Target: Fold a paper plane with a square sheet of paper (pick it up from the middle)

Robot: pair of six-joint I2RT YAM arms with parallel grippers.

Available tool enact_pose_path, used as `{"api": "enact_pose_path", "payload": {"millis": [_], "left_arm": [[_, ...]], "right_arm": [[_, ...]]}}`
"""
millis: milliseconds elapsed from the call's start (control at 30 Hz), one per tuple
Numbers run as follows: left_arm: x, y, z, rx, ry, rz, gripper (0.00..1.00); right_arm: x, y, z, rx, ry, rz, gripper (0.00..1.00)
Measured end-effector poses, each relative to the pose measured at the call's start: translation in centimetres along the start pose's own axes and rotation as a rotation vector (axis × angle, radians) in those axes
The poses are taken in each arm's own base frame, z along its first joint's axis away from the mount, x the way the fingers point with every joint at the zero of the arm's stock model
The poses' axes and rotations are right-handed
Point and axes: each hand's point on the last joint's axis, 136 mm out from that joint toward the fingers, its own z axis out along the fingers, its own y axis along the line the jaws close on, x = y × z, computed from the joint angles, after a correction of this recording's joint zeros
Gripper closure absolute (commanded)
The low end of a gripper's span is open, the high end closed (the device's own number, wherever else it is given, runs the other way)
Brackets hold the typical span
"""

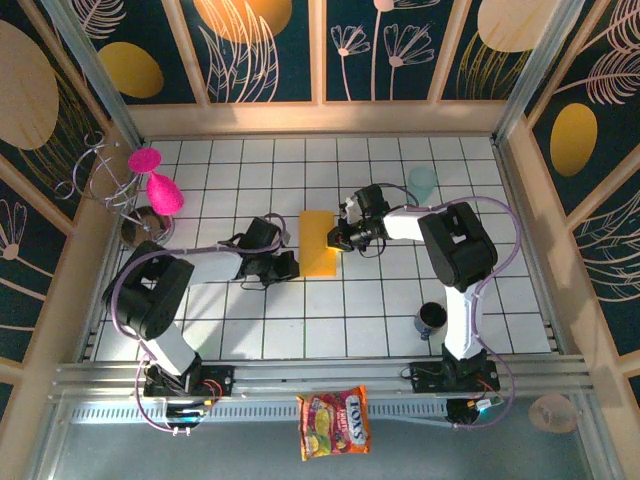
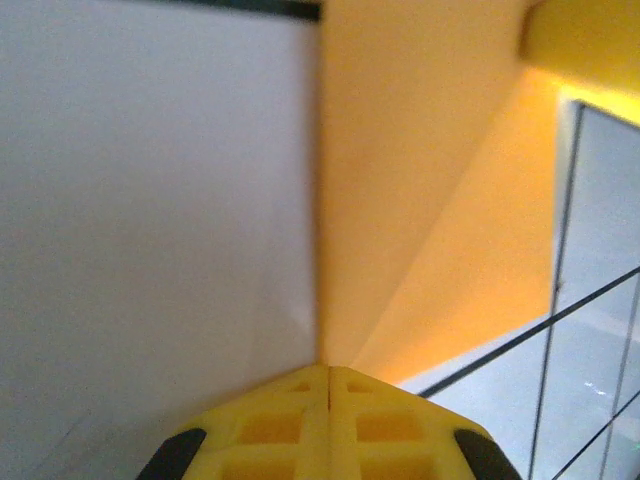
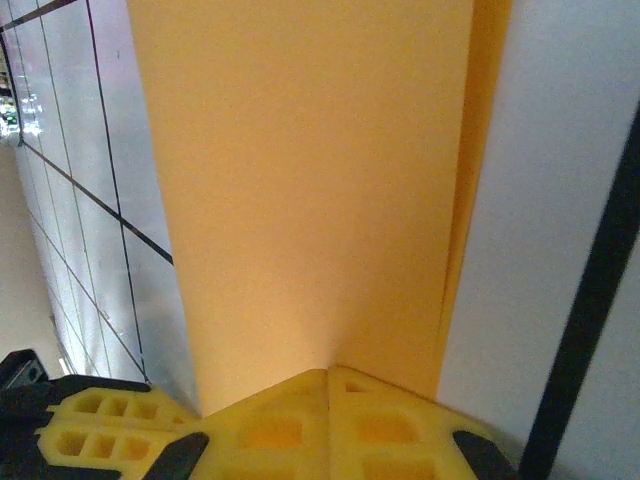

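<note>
orange paper [image 1: 318,243], left fingers [image 2: 268,428], right fingers [image 3: 270,432] touching it

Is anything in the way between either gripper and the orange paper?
Nothing visible stands between them. The left gripper and the right gripper are each shut and touching the folded orange paper, at its left and right sides. In both wrist views the paper runs straight into the shut fingertips.

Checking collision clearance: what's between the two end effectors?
The folded orange-yellow paper, touched by left end effector and right end effector; top view.
</note>
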Motion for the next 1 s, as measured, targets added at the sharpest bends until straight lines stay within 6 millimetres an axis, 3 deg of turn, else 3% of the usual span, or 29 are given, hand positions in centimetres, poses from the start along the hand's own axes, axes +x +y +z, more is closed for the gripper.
{"api": "enact_pose_path", "payload": {"millis": [100,200,267,367,567,733,1000], "left_arm": [[-0.1,-0.7,-1.5,-0.007,-0.016,-0.003,1.0],[-1.9,-3.8,-2.4,0.053,-0.066,0.023,1.0],[-3.2,-6.0,-2.1,0.098,-0.082,0.045,1.0],[-4.2,-7.3,-0.1,0.114,-0.067,0.062,1.0],[-2.0,-3.9,3.5,0.034,0.037,0.023,1.0],[-1.5,-3.3,3.1,0.049,0.01,0.043,1.0],[1.0,-1.6,1.3,0.053,-0.009,0.049,1.0]], "right_arm": [[0.0,0.0,0.0,0.0,0.0,0.0,1.0],[0.0,0.0,0.0,0.0,0.0,0.0,1.0],[0.0,0.0,0.0,0.0,0.0,0.0,1.0],[0.0,0.0,0.0,0.0,-0.001,0.0,1.0],[0.0,0.0,0.0,0.0,-0.001,0.0,1.0],[0.0,0.0,0.0,0.0,-0.001,0.001,1.0],[-0.1,0.0,-0.1,0.002,0.001,0.003,1.0]]}}
